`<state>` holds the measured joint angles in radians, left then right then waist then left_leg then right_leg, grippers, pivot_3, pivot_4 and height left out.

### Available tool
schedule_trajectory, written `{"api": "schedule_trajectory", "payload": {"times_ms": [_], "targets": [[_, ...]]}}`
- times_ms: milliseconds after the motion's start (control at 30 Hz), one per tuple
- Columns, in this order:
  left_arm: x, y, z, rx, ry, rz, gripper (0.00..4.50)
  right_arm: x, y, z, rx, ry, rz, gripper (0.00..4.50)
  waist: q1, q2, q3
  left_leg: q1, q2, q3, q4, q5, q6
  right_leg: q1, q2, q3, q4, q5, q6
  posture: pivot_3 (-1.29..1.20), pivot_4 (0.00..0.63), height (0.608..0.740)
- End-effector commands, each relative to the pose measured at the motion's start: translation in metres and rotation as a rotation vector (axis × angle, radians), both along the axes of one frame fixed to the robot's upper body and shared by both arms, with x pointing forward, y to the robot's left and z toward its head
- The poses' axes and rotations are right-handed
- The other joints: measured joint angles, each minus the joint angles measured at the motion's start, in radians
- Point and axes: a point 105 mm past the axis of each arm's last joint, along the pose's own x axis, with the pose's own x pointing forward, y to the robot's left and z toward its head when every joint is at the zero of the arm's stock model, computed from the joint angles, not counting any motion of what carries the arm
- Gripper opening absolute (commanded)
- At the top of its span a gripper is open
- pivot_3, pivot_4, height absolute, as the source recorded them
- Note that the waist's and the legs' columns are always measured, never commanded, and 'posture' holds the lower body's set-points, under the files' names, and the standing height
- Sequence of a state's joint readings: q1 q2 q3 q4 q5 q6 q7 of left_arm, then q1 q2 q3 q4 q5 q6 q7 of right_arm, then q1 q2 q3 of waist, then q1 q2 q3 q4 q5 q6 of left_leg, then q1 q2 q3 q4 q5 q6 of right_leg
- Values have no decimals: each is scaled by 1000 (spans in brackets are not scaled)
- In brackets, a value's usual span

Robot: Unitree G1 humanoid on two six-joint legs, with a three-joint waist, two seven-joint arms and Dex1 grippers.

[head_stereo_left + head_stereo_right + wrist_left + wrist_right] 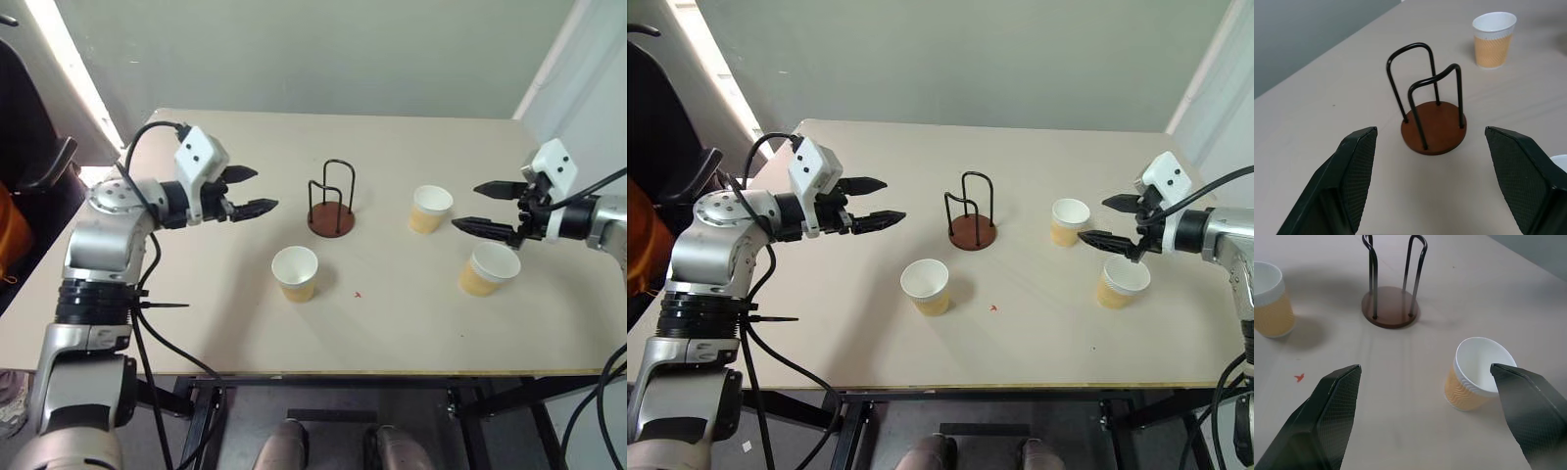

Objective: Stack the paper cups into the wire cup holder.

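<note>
The wire cup holder (331,217), a reddish-brown disc with black wire loops, stands empty near the table's middle. Three tan paper cups sit upright on the table: one in front of the holder (295,273), one to its right (430,209), one further right and nearer (489,269). My left gripper (263,191) hovers open left of the holder, pointing at it, holding nothing. My right gripper (465,207) hovers open between the two right cups, well above them, also holding nothing. The right wrist view shows the holder (1391,313) and the nearest cup (1474,374) between the fingers.
The beige table (196,323) ends near the front edge below the cups. A small red mark (358,294) lies on it by the front cup. A dark chair (39,157) stands off the table's left side; a grey wall runs behind.
</note>
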<state>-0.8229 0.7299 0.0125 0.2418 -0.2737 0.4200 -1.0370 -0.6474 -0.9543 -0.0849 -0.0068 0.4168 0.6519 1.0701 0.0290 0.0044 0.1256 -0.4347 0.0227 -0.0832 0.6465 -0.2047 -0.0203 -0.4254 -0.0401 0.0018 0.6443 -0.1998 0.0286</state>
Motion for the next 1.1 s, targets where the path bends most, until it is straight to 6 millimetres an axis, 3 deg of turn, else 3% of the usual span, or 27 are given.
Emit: {"api": "schedule_trajectory", "payload": {"times_ms": [33,467,933,1033,1100], "targets": [[3,-8,11,14,-51,-14,3756,-16,6,16,3,-29,75,4404,0,0,0,0,0,0,0,0,0,0,0,0,0,0,0,0,150,740],[50,-56,-10,-10,-55,14,3756,-30,10,23,36,-63,71,4404,5,0,0,-1,-1,1,1,1,1,1,-1,1,-1,3,6,0,150,740],[82,-75,-23,-133,23,159,3756,-43,-5,18,39,-64,-31,4404,12,0,0,-2,-7,3,3,5,-5,2,-2,6,-2,0,17,0,150,740],[87,-77,-22,-156,27,197,3238,-45,-6,19,37,-68,-43,4404,14,0,0,-3,-9,4,4,4,-4,2,-3,7,-2,-1,19,0,150,740],[89,-79,-20,-165,26,202,2575,-47,-6,19,37,-70,-49,4404,14,0,0,-3,-10,4,4,4,-4,2,-2,8,-2,-1,20,0,150,740]]}}
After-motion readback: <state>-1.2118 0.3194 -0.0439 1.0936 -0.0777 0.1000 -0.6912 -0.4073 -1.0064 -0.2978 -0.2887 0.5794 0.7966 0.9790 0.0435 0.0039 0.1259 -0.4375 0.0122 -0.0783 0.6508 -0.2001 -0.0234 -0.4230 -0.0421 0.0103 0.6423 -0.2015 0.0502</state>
